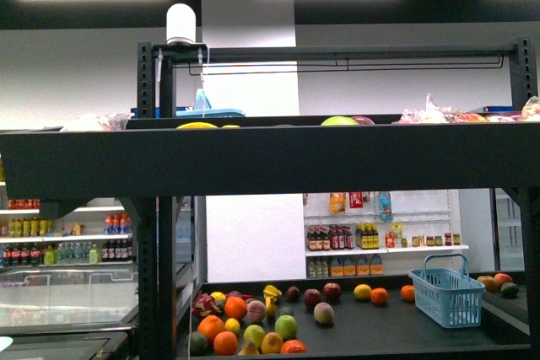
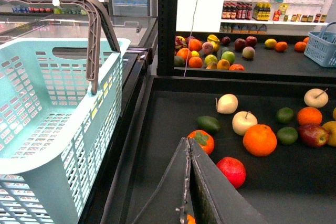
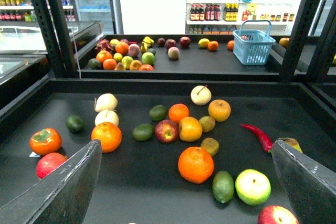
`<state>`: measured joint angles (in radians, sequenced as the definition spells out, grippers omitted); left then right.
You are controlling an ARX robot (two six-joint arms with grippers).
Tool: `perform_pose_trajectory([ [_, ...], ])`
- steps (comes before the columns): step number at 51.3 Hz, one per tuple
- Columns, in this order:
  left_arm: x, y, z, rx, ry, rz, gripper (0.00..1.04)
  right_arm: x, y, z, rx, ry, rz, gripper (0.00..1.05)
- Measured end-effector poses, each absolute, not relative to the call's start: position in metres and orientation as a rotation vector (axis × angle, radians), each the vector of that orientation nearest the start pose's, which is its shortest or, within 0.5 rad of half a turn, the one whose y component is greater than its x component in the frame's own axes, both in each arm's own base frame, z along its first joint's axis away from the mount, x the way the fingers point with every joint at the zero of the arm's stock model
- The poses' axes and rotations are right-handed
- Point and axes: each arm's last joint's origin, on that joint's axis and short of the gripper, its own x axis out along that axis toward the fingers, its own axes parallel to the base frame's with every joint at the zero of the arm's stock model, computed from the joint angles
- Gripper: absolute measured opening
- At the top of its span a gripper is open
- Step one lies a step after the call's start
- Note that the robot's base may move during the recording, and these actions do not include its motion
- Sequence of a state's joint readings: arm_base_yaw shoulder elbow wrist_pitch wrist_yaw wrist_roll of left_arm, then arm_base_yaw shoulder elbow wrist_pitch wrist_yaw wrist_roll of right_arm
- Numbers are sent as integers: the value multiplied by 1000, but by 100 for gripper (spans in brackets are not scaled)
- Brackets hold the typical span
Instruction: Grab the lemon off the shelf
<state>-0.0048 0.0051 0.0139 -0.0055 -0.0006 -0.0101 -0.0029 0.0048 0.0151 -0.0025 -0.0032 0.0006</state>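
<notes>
The shelf (image 1: 270, 158) is a black metal rack with dark boards and flat trays. A smooth yellow rounded fruit, apparently the lemon (image 1: 362, 292), lies on the far low tray beside an orange; it also shows in the right wrist view (image 3: 203, 42) and the left wrist view (image 2: 270, 43). My left gripper (image 2: 188, 141) is shut and empty above the near tray (image 2: 168, 129), by a persimmon (image 2: 201, 141). My right gripper (image 3: 186, 148) is open and empty above the same tray (image 3: 131, 187), over a large orange (image 3: 195, 164). Neither gripper shows in the front view.
A pale teal basket (image 2: 52, 103) with a brown handle stands beside the near tray. A blue basket (image 3: 253, 46) sits on the far tray. Mixed fruit and a red chilli (image 3: 258, 135) are scattered on the near tray. Black uprights (image 3: 296, 30) flank it.
</notes>
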Motion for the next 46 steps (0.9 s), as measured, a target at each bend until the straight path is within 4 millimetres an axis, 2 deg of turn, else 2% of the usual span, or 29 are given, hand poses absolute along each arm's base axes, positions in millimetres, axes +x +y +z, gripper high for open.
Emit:
perform_pose_trajectory([
  [3,97,0,167,-11,-3,-4,5,97,0,168,1,-8,0,97],
  [12,97,0,167,-10,-3,-4,34,97,0,168,1,-8,0,97],
  [29,97,0,167,-8,-3,-4,98,97,0,168,1,-8,0,97],
  [46,97,0,167,-8,-3,-4,97,97,0,168,1,-8,0,97],
])
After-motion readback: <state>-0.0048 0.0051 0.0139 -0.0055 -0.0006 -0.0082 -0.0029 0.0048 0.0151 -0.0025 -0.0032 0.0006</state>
